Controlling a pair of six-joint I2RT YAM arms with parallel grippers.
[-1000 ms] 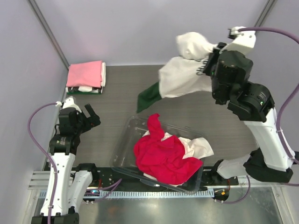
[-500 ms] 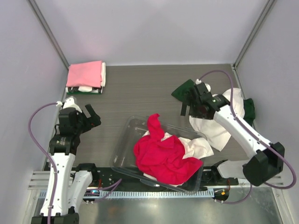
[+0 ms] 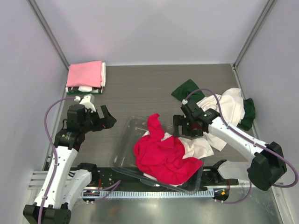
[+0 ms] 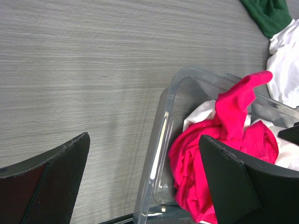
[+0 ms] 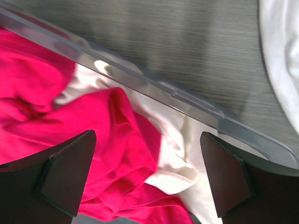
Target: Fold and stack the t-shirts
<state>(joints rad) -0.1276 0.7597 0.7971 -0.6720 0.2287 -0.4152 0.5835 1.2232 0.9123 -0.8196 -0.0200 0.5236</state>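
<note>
A red-magenta t-shirt (image 3: 161,156) lies crumpled in the clear bin (image 3: 122,145), on top of a cream-white one (image 3: 200,147). Another white t-shirt (image 3: 230,106) with dark green sleeves lies in a heap on the table at the right. A pale pink t-shirt (image 3: 85,73) tops a folded stack at the back left. My right gripper (image 3: 186,130) hangs open over the bin's right side, above red cloth (image 5: 70,116) and white cloth (image 5: 182,154). My left gripper (image 3: 103,120) is open, empty, left of the bin.
The bin's rim (image 4: 159,140) runs between my left fingers (image 4: 46,182), with the red shirt (image 4: 219,135) just inside it. The far rim (image 5: 163,88) crosses the right wrist view. Grey walls close in the table on three sides.
My right gripper let go of the white and green shirt, which now lies at the right, and came down over the bin. My left arm swung right toward the bin.
</note>
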